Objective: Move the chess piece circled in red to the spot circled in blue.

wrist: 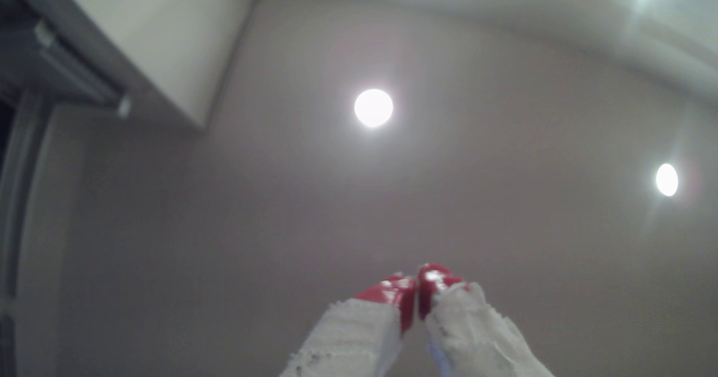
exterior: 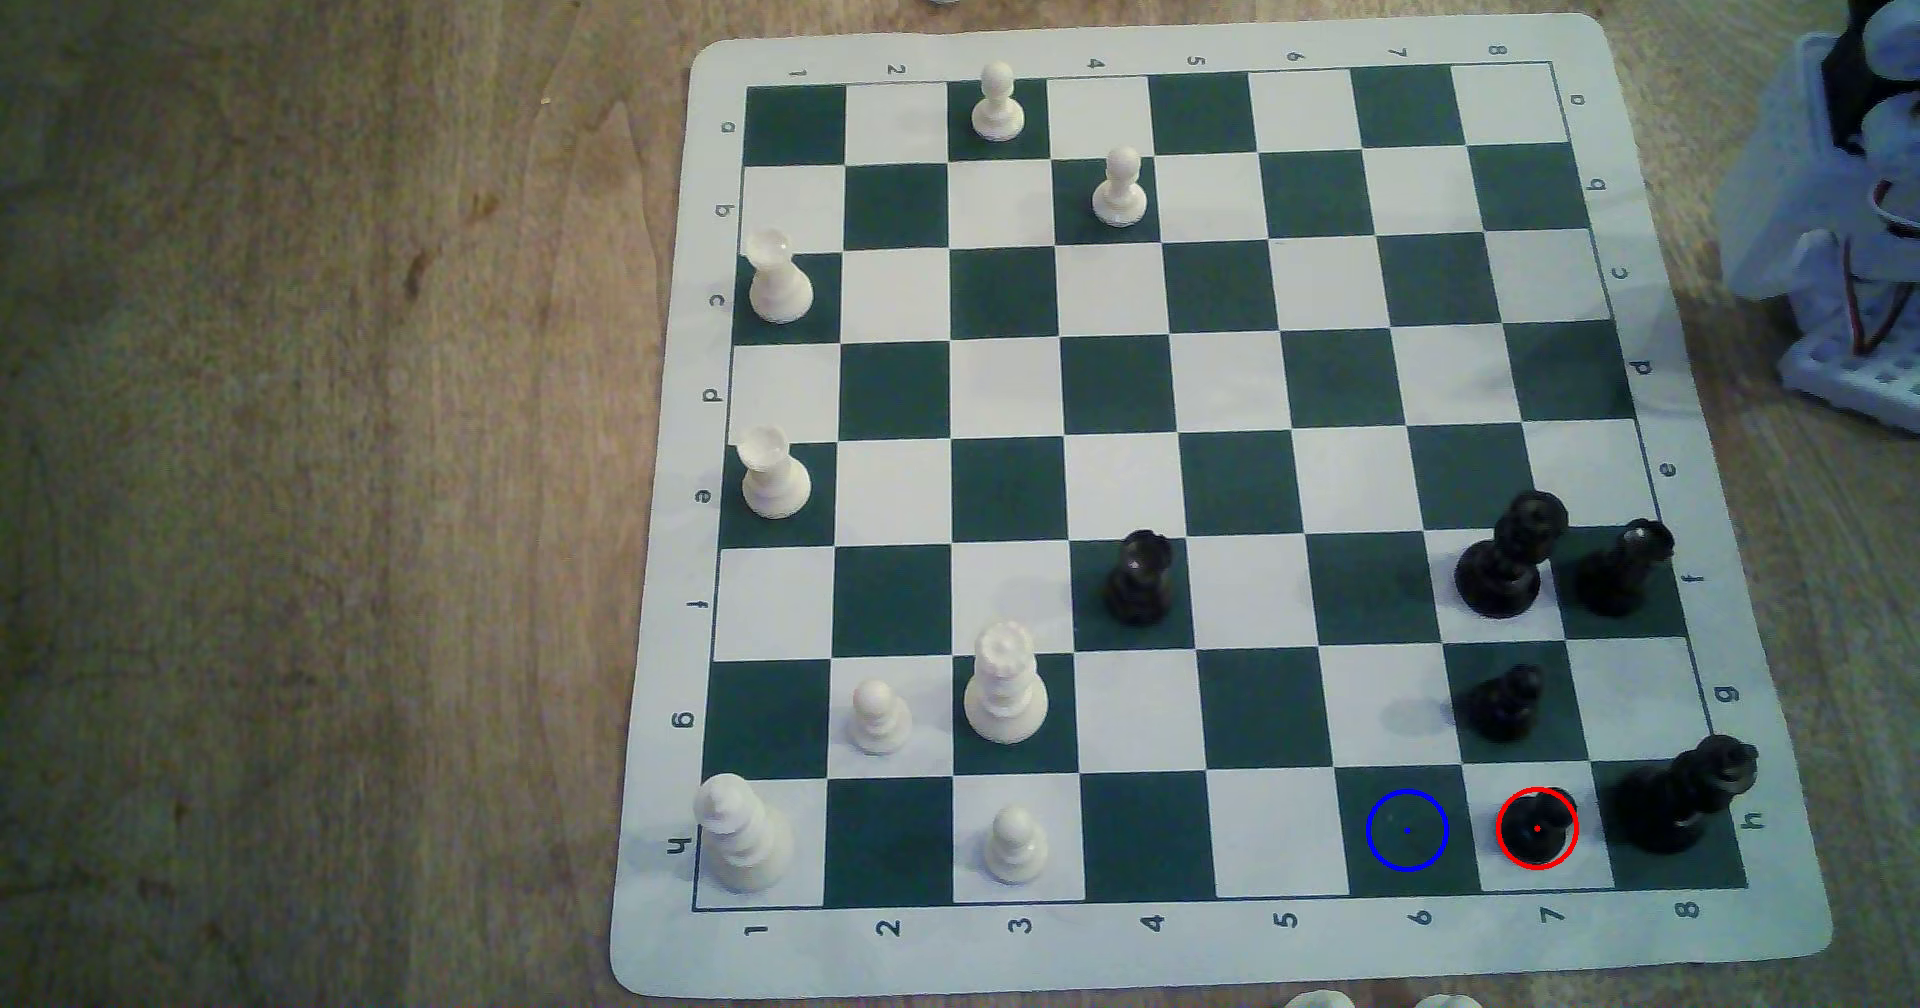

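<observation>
Overhead, pincer [wrist: 417,283] aimed at ceiling, red tips pressed together, empty; black pawn [exterior: 1537,827] on red-ringed square, beside blue-ringed square [exterior: 1407,830], apart from pincer

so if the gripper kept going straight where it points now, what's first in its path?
Likely nothing nearby: the red-tipped gripper, jaws together, points up at the plain grey ceiling. Depth unclear.

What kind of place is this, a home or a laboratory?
Probably a room in a home: a roll-up chess mat lies on a wooden table, and the gripper points at a plain ceiling with recessed lights.
</observation>
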Motion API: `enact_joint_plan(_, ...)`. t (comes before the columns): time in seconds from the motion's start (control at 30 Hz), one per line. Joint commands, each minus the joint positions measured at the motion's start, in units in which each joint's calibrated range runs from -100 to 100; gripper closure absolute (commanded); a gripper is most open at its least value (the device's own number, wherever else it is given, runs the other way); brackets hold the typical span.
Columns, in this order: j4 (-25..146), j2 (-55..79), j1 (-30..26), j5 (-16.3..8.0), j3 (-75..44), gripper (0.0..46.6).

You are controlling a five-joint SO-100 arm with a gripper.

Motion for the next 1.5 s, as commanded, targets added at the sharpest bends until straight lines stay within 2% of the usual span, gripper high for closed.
enact_joint_plan(0.0, -0.23, -0.03, -0.39, 0.2, 0.81, 46.4)
enact_joint_plan(0.8, 2.64, -0.03, -0.39, 0.2, 0.81, 46.1)
enact_joint_plan(0.97, 20.74, -0.11, -3.37, 0.2, 0.81, 46.4)
enact_joint_plan(1.07, 37.12, -0.03, -5.24, 0.78, 0.81, 46.4)
enact_joint_plan(1.1, 41.78, 0.06, -6.1, 1.61, 0.81, 46.4)
enact_joint_plan(1.13, 52.1, 0.06, -9.31, 3.76, -1.09, 46.4)
enact_joint_plan(1.23, 71.6, 0.06, -14.24, 5.47, -7.62, 46.4)
enact_joint_plan(1.3, 96.25, 3.79, -16.66, 5.32, -18.86, 46.4)
enact_joint_plan(1.37, 108.7, 8.97, -18.38, 5.08, -25.39, 46.4)
enact_joint_plan(1.4, 114.18, 11.52, -19.24, 3.96, -28.47, 46.4)
enact_joint_plan(1.43, 125.98, 17.88, -21.04, 1.76, -35.9, 46.4)
enact_joint_plan(1.47, 127.62, 19.24, -21.43, 1.51, -37.08, 46.4)
